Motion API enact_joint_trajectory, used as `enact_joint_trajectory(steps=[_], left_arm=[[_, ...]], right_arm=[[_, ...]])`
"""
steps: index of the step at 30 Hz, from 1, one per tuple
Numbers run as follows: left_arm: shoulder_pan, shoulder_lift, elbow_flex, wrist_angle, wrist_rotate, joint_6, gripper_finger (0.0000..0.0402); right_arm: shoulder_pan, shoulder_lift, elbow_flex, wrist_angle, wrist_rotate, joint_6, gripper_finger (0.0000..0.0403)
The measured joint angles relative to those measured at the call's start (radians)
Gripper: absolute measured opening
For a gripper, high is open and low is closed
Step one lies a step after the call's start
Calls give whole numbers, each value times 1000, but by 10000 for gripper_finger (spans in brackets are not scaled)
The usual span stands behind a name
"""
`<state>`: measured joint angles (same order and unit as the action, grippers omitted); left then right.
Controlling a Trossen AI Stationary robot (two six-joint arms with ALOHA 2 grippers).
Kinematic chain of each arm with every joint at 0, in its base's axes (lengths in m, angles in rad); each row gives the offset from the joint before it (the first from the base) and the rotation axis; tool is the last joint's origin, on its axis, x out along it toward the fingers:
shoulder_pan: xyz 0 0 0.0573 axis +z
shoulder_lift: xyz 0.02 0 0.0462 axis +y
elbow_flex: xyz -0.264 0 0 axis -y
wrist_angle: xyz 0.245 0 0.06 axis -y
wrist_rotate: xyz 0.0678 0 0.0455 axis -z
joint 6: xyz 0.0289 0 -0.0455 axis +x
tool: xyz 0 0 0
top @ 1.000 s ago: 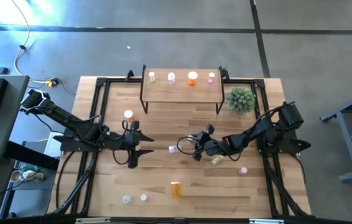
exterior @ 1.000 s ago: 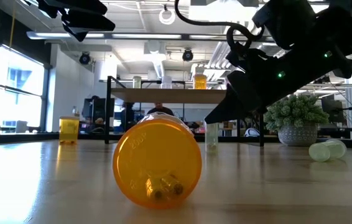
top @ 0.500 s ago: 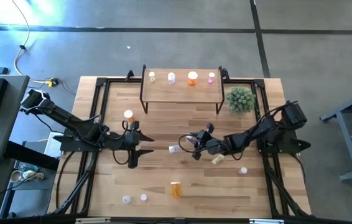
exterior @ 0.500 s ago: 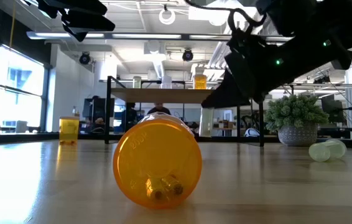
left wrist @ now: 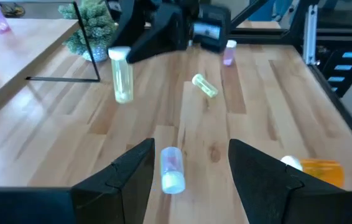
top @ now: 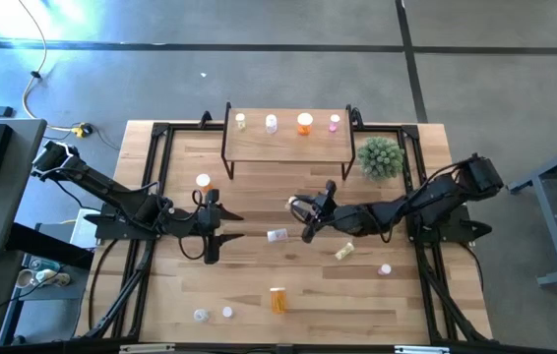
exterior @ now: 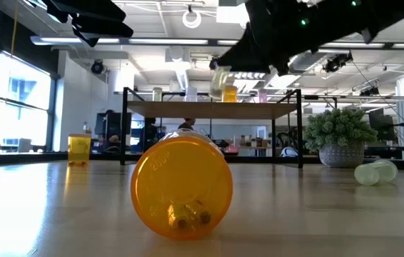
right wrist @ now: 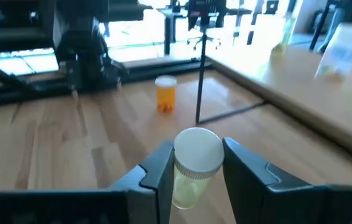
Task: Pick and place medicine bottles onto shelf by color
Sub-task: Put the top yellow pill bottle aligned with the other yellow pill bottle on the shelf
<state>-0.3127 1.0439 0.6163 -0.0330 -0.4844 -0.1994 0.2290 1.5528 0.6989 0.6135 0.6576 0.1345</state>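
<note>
- The right gripper (top: 299, 204) is clenched on a yellow-green medicine bottle (right wrist: 193, 167), held upright by its white cap, up in the air over the middle of the table (top: 259, 197) and just in front of the shelf (top: 288, 138).
- To my eye this is the carry step: the bottle is lifted but not yet set down.
- The shelf already carries four bottles in a row: a yellowish one (top: 241, 121), a white one (top: 272, 123), an orange one (top: 304, 123) and a pink one (top: 335, 122). The next move, I'd say, calls for going up over the shelf's front edge and across to the yellowish end.
- The left gripper (top: 223, 228) waits near the table's left side, fingers apart and holding nothing.
- Loose bottles lie about: a clear one with pink inside (top: 277, 235) mid-table, an orange one (top: 278, 299) near the front edge, and a standing orange one (top: 203, 183) by the shelf's left leg.
- A green plant (top: 380, 157) sits by the shelf's right end; the shelf's legs and the bottles already placed look like the things to avoid.
</note>
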Motion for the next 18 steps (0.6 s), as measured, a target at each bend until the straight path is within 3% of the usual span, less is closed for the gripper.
enact_joint_trajectory(steps=[12,18], left_arm=[[176,0,0,-1,11,80,197],[290,0,0,0,60,115,220]], right_arm=[[-105,-24,234,-376,-147,-5,103],[-162,-23,317,-450,-300,-30,103]])
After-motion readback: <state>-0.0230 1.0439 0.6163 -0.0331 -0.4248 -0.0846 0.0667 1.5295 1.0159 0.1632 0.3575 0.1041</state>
